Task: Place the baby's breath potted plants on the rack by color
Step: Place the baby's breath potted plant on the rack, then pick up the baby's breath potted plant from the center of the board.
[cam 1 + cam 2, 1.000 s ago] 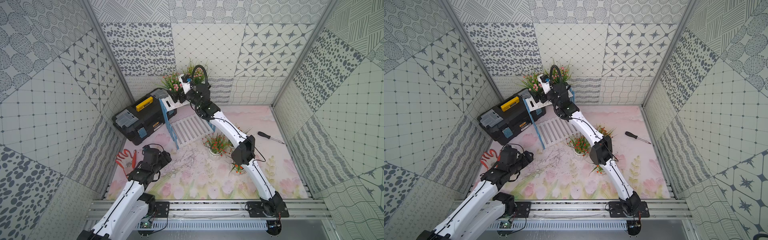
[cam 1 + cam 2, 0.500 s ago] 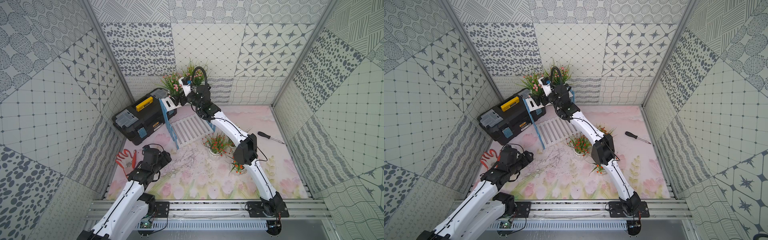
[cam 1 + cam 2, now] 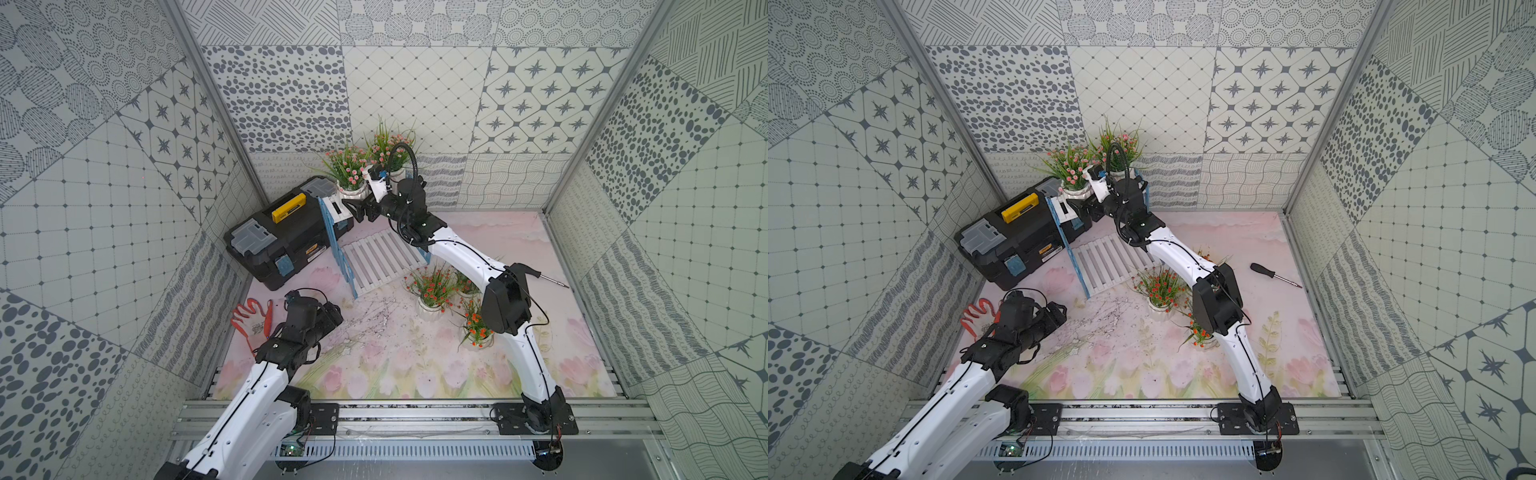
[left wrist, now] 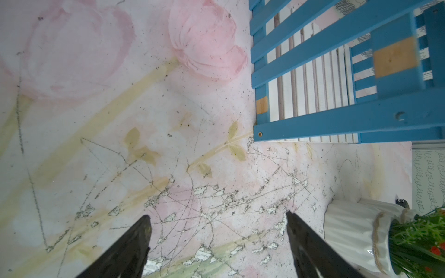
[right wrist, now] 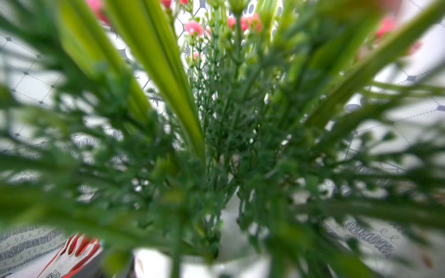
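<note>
The rack (image 3: pixel 332 232) has blue picket sides and white slats, and also shows in the left wrist view (image 4: pixel 313 115). Two pink baby's breath potted plants (image 3: pixel 347 170) (image 3: pixel 390 151) stand on its top shelf. My right gripper (image 3: pixel 358 208) is at the pot of the left pink plant. Pink-plant foliage (image 5: pixel 228 134) fills the right wrist view and hides the fingers. Three orange-red plants (image 3: pixel 432 286) (image 3: pixel 476 326) (image 3: pixel 465 280) stand on the mat near the rack's lower shelf. My left gripper (image 4: pixel 216 223) hangs open over bare mat, beside an orange-red plant's white pot (image 4: pixel 356 233).
A black toolbox (image 3: pixel 286 237) with a yellow handle sits against the rack's left side. An orange and white glove (image 3: pixel 249 324) lies near the left wall. A screwdriver (image 3: pixel 1273 274) lies at the right of the mat. Patterned walls close in three sides.
The right arm's wrist and elbow have shifted slightly to the right and nearer. The pink plant stays on the top shelf. The left arm has not moved.
</note>
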`<control>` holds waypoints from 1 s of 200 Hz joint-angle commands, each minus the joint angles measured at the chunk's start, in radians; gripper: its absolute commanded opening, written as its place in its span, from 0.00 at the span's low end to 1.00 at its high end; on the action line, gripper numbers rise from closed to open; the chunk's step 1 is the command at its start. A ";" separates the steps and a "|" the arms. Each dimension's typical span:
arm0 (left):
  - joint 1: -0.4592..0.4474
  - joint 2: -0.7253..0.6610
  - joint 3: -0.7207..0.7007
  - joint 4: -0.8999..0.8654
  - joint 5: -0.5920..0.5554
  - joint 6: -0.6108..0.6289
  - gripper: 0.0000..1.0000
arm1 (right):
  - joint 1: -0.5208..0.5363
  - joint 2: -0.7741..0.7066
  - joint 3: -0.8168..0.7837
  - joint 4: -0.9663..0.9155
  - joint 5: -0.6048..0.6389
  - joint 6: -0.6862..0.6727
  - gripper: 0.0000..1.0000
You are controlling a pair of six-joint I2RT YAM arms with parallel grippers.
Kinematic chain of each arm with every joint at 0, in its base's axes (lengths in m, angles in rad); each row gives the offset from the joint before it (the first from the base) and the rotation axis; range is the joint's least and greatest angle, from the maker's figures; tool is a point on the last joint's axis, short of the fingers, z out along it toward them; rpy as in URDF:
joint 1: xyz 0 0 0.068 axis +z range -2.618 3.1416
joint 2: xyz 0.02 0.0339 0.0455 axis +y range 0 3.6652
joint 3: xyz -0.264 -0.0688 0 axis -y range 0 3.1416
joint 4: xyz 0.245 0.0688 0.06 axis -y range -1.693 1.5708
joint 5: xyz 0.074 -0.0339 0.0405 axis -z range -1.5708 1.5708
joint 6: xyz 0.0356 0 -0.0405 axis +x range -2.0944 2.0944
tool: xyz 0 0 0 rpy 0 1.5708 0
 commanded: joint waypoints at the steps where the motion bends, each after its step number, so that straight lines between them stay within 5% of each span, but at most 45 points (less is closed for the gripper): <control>1: 0.002 0.001 -0.005 0.028 -0.010 -0.002 0.88 | 0.000 -0.087 -0.089 0.104 -0.013 -0.013 0.98; 79: 0.000 0.004 -0.002 0.028 -0.012 0.000 0.88 | -0.008 -0.188 -0.279 0.198 -0.016 -0.005 0.98; 139: -0.003 0.021 -0.003 0.039 -0.012 0.004 0.88 | -0.014 -0.436 -0.608 0.307 -0.004 0.023 0.98; 200: -0.001 0.006 -0.005 0.026 -0.015 0.008 0.88 | -0.012 -0.787 -0.899 -0.074 0.112 0.185 0.98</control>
